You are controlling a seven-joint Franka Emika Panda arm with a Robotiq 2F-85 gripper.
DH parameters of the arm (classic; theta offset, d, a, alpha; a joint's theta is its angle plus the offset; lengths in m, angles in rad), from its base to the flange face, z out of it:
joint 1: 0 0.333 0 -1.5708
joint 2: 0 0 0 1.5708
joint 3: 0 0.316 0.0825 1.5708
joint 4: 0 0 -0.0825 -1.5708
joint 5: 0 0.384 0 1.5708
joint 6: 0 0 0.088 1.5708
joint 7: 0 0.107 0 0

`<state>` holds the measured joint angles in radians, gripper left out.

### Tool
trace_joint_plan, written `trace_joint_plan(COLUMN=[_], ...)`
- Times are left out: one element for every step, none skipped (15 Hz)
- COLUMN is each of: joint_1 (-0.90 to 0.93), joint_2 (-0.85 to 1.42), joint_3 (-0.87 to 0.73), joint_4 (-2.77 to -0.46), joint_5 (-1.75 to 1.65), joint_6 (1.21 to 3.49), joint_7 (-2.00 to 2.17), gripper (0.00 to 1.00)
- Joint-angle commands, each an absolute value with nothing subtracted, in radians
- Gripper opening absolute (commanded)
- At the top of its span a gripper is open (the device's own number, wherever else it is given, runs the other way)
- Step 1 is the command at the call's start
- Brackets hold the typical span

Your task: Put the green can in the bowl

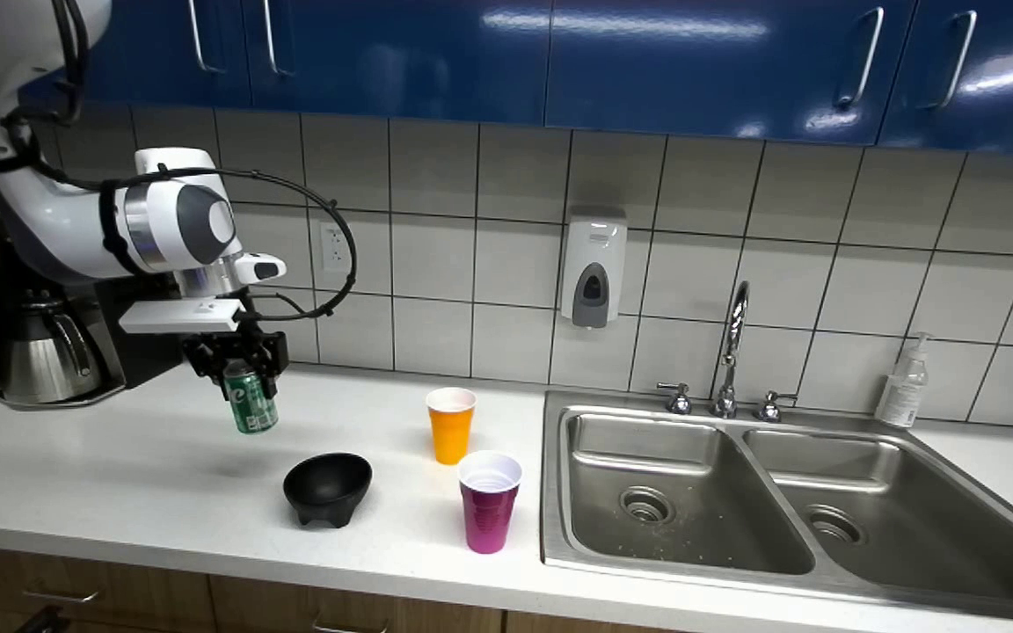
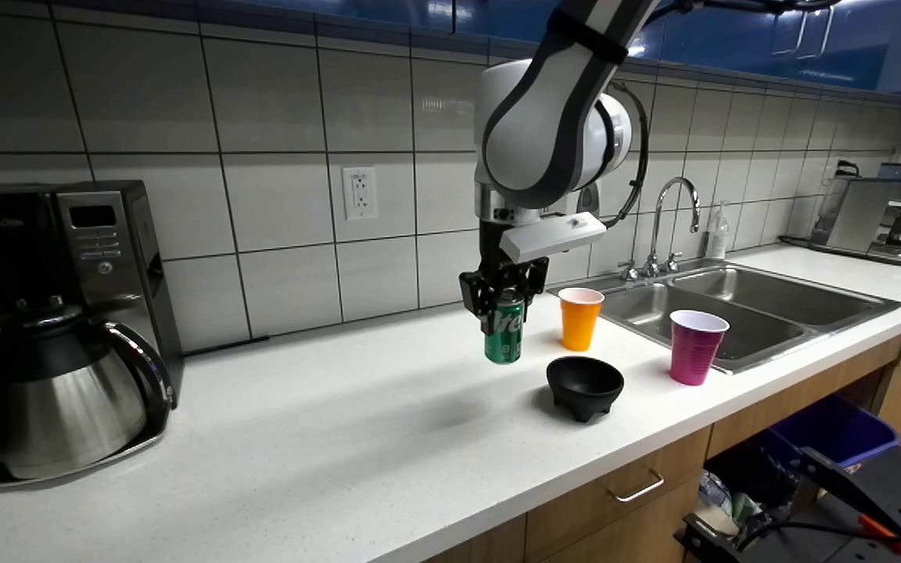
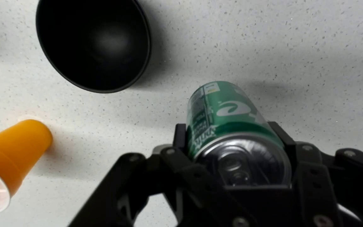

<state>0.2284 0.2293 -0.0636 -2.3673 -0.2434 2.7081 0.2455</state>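
Note:
The green can [image 1: 251, 411] is held above the counter, silver top up, and also shows in an exterior view [image 2: 504, 344] and in the wrist view [image 3: 225, 105]. My gripper [image 1: 247, 385] is shut on the can's upper part, with one finger on each side, as the wrist view shows [image 3: 230, 137]. The small black bowl [image 1: 328, 492] stands on the counter and looks empty. It also shows in an exterior view [image 2: 585, 389] and at the upper left of the wrist view [image 3: 95, 47]. The can is beside the bowl, not over it.
An orange cup [image 1: 451, 435] and a purple cup [image 1: 489, 514] stand on the counter near the bowl. A double sink [image 1: 555, 492] with a faucet [image 1: 726, 352] lies past the cups. A coffee maker [image 2: 98, 250] with a steel carafe [image 2: 67, 399] stands at the counter's left end.

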Motion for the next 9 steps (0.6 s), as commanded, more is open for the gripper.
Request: trace_joint_plan(joint_1=[0.207, 0.202, 0.196, 0.188, 0.178, 0.168, 0.158, 0.146, 0.134], joint_2=[0.129, 0.116, 0.104, 0.094, 0.084, 0.073, 0.063, 0.051, 0.042], joint_3=[-0.061, -0.062, -0.062, -0.060, -0.059, -0.059, -0.058, -0.059, -0.059], joint_4=[-2.448, -2.460, -2.473, -2.484, -2.496, -2.509, -2.521, -2.536, -2.548], joint_5=[-0.288, -0.298, -0.306, -0.310, -0.311, -0.313, -0.312, -0.311, -0.309], joint_6=[2.698, 2.697, 2.698, 2.700, 2.703, 2.706, 2.708, 2.711, 2.713], joint_7=[0.278, 0.282, 0.283, 0.280, 0.275, 0.271, 0.265, 0.259, 0.253], gripper=[0.38, 0.38, 0.38, 0.38, 0.38, 0.38, 0.38, 0.38, 0.38])
